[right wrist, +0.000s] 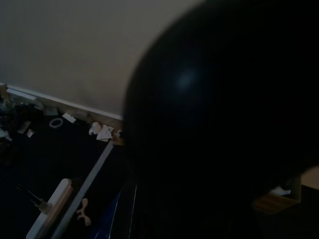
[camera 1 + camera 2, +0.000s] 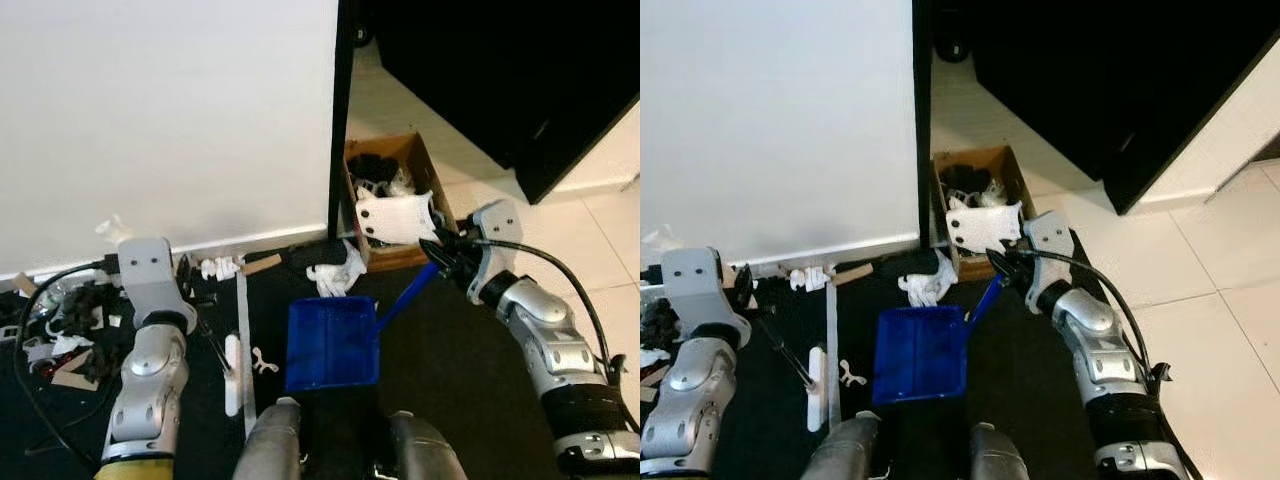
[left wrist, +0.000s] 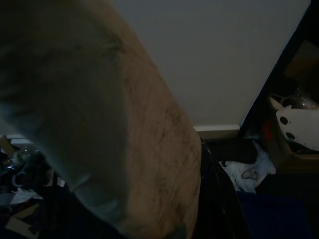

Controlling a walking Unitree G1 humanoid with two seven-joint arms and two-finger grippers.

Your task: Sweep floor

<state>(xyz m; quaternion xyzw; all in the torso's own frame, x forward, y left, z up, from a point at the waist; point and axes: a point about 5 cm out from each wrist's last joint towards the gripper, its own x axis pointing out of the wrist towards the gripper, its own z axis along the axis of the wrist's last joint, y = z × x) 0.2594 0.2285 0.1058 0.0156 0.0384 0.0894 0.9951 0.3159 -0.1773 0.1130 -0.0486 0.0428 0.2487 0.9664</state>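
A blue dustpan (image 2: 332, 343) lies flat on the dark floor in front of my legs. Its blue handle (image 2: 405, 293) rises to the right into my right gripper (image 2: 440, 262), which is shut on it. My left gripper (image 2: 187, 280) is near the wall's base at the left, shut on a thin-handled broom whose rod slants down to a white head (image 2: 233, 375). Crumpled white paper (image 2: 335, 270) lies just beyond the dustpan. Small white scraps (image 2: 263, 362) sit between broom head and pan. A blurred tan shape (image 3: 124, 149) sits close to the left wrist camera.
A white wall (image 2: 170, 120) stands ahead, with a black post (image 2: 342, 120) at its edge. An open cardboard box (image 2: 392, 190) of odds and ends is behind the dustpan handle. Cables and clutter (image 2: 65, 325) lie far left. A grey strip (image 2: 243, 340) lies on the floor. Pale tiles (image 2: 590, 230) are at the right.
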